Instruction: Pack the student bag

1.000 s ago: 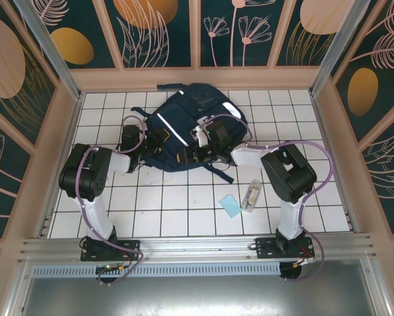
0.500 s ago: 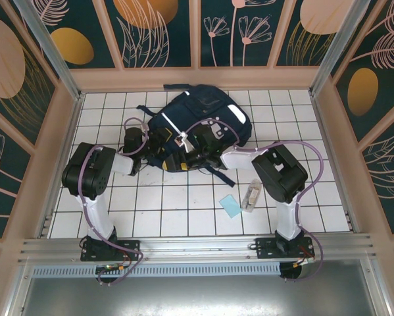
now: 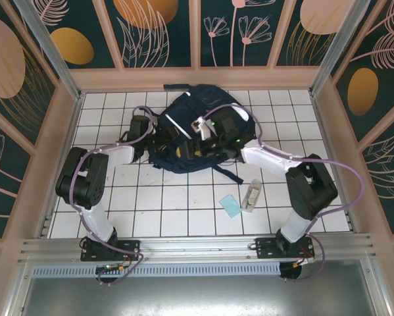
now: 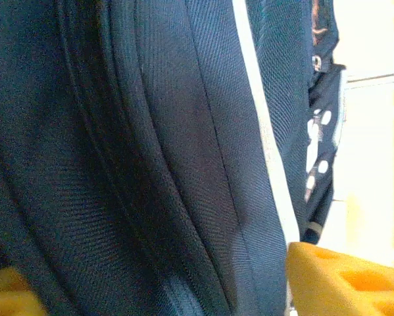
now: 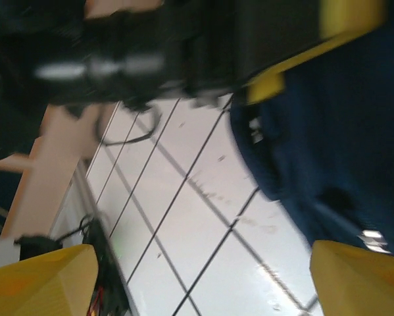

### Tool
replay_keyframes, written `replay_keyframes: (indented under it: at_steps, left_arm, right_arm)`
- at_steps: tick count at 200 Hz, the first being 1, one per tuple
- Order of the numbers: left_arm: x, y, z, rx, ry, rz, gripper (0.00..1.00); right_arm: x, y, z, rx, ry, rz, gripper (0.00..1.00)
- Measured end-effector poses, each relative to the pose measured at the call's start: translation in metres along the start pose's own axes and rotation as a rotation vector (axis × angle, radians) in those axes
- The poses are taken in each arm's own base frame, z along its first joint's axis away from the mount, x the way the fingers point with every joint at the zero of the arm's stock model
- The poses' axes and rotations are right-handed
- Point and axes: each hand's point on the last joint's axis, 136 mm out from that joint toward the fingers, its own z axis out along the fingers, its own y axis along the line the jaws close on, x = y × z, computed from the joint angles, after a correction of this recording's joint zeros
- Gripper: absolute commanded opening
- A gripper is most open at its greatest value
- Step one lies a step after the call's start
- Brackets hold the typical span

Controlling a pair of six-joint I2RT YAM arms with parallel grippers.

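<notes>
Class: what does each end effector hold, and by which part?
Right end effector: open, holding nothing. Left end effector: student bag fabric sits between its jaws; whether it grips cannot be told.

White tiled surface (image 3: pixel 183 217), a bit scuffed. Navy backpack (image 3: pixel 191 102) lies on it, right up against the left claw (image 4: pixel 164 289) and right claw (image 5: pixel 203 283). Well back from the right claw, toward its base, a light blue card (image 3: pixel 231 206) and a clear case (image 3: pixel 252 195) lie side by side.
</notes>
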Motion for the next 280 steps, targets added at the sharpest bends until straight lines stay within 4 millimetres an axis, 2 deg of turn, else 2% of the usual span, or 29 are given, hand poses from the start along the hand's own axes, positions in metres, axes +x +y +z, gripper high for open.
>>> replay_keyframes:
  at_steps: [16,40,52,64,90,127,150,171,217,246,280]
  left_arm:
    - [-0.006,0.002,-0.013,-0.091,-0.011,0.096,0.74]
    - [-0.005,0.013,-0.037,-0.215,-0.009,0.204,0.73]
    - [-0.002,0.018,-0.045,-0.254,0.004,0.236,0.67]
    - [0.003,0.019,-0.05,-0.262,0.026,0.268,0.66]
    - [0.011,0.003,-0.059,-0.216,0.055,0.334,0.66]
    - [0.025,-0.036,-0.067,-0.147,0.081,0.527,0.65]
    - [0.035,-0.057,-0.06,-0.15,0.106,0.667,0.65]
    - [0.051,-0.063,-0.049,-0.16,0.146,0.759,0.66]
    - [0.081,-0.049,-0.02,-0.203,0.264,0.855,0.66]
    - [0.089,-0.046,0.0,-0.218,0.31,0.899,0.51]
    - [0.1,-0.033,0.019,-0.267,0.367,0.928,0.5]
  right_arm:
    - [-0.01,-0.027,-0.015,0.071,-0.051,0.068,0.8]
    - [-0.001,-0.075,-0.027,0.185,-0.077,0.198,0.79]
    - [0.005,-0.088,-0.03,0.228,-0.084,0.241,0.75]
    - [0.004,-0.095,-0.031,0.258,-0.1,0.274,0.72]
    - [-0.003,-0.105,-0.029,0.286,-0.157,0.348,0.7]
    - [-0.001,-0.129,-0.018,0.299,-0.212,0.485,0.68]
    - [0.002,-0.147,-0.009,0.315,-0.224,0.554,0.67]
    - [0.0,-0.152,-0.004,0.309,-0.237,0.587,0.62]
    - [-0.007,-0.158,0.0,0.281,-0.266,0.628,0.62]
    - [-0.009,-0.158,0.0,0.273,-0.276,0.64,0.61]
    - [-0.01,-0.16,0.001,0.26,-0.275,0.652,0.58]
